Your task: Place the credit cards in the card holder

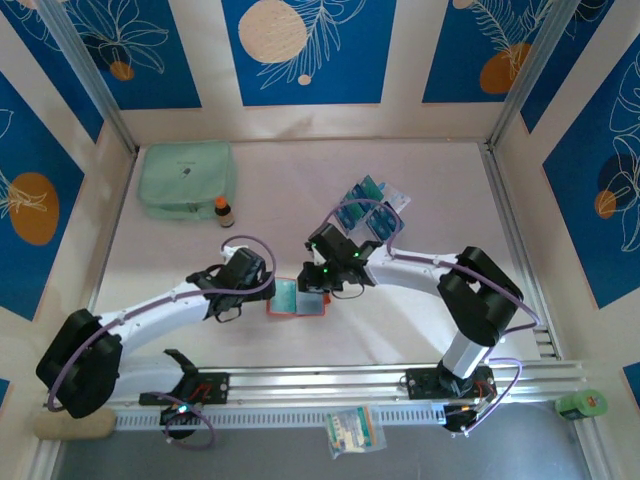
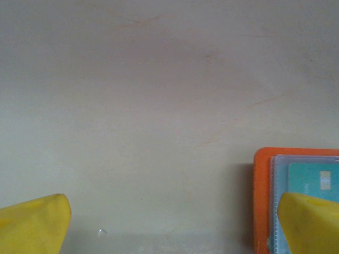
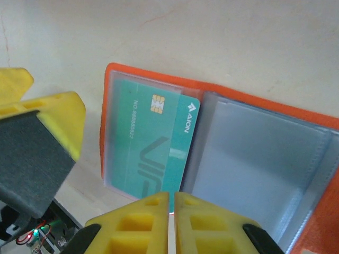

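While the small square orange leather-like card holder (image 1: pixel 298 302) lies opened flat at the centre of the pale worktop (image 1: pixel 420 170), the left fingers (image 1: pixel 262 296) flank its left edge and the right fingers (image 1: pixel 326 288) sit at its upper right, so both arms reach the same holder. Spare teal and blue credit cards (image 1: pixel 368 212) wait in a loose pile at upper right, well apart from it. A mint-green fabric zip pouch (image 1: pixel 187 178) and a small brown bottle (image 1: pixel 224 211) stand at upper left.

Left wrist: the yellow left fingers (image 2: pixel 310 225) stand wide apart at the lower corners. The right-hand one overlaps the card holder (image 2: pixel 261 190), probably to pin it, though contact cannot be told.

Right wrist: the right fingers (image 3: pixel 169 222) are pressed together at bottom centre, with nothing seen between them. They sit just at the lower edge of a teal-green chip card (image 3: pixel 151 143) lodged in the left clear pocket of the card holder (image 3: pixel 114 71). Its right margin stands proud near the fold, so the closed tips likely serve as a pusher.
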